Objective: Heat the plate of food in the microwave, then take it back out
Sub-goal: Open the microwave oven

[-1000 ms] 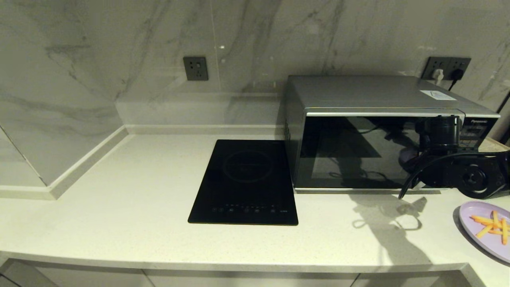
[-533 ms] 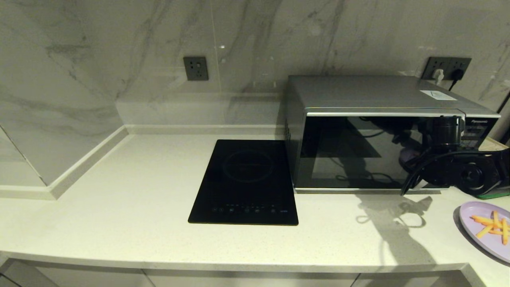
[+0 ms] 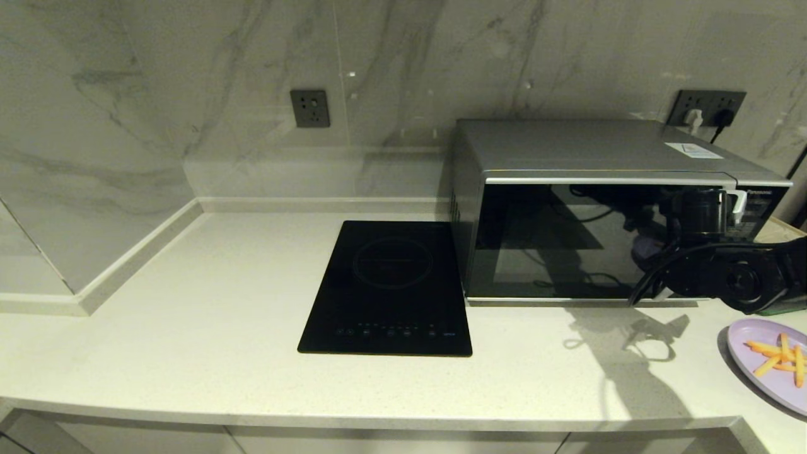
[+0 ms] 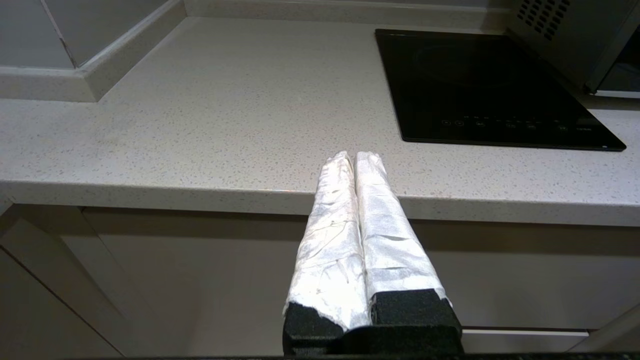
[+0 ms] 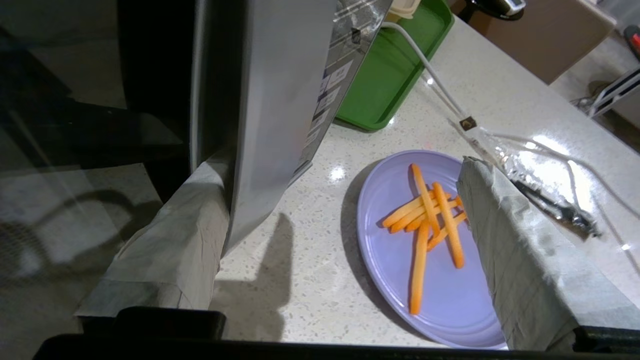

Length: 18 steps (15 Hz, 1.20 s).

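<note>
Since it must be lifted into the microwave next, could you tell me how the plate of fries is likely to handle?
The plate of food looks rigid, shallow and glossy, so probably slippery to grip. Its fries lie loose and may slide if it tilts.

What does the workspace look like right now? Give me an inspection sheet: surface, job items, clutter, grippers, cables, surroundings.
Surface: pale speckled counter, dry, no spills seen.
Job's things: microwave at the back right, door still shut; plate of fries on the counter by its front right corner.
Clutter: black hob left of the microwave; green tray behind the plate.
Grippers: right gripper open, one finger tucked behind the door's handle edge; left gripper shut, empty, parked before the counter edge.
Cables: white cable running over the counter beside the plate.
Surroundings: marble wall, wall socket.
</note>
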{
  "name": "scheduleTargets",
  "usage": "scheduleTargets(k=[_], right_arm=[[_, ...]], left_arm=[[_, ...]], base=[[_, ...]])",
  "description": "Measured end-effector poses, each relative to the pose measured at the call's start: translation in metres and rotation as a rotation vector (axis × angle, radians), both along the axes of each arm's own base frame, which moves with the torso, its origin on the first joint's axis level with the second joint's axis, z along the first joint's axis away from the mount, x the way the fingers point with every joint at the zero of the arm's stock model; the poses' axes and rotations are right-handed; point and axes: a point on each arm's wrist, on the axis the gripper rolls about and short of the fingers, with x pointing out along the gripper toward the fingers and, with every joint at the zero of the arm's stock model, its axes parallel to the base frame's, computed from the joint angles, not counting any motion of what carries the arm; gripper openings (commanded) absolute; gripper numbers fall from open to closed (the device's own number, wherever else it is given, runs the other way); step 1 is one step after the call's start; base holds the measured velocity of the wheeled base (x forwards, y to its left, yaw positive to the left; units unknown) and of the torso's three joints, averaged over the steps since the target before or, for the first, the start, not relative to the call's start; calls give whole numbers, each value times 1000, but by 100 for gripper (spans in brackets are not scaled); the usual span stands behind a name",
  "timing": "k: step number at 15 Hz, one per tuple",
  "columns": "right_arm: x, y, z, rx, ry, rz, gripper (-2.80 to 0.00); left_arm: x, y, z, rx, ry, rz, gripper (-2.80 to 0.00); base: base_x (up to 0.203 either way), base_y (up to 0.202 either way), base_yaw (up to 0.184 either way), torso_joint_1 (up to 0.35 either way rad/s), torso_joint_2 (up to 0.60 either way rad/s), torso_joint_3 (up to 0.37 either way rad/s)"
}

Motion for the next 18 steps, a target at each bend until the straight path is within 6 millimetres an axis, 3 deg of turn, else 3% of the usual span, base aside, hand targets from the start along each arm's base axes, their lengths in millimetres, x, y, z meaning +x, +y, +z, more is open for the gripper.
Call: scheduleTargets(k=[8,14,18], right_arm=[[-8,-2,-7,25,-23,-31,0],[-48,-7,8,31,-25,-47,0],[-52,-6,8,50,-28,-9,0]], left_arm=[[0,0,0,0,0,0,-280],[0,0,0,0,0,0,-280],[0,0,0,0,0,0,-280]], base=[[0,0,0,0,0,0],[0,0,0,0,0,0],[0,0,0,0,0,0]])
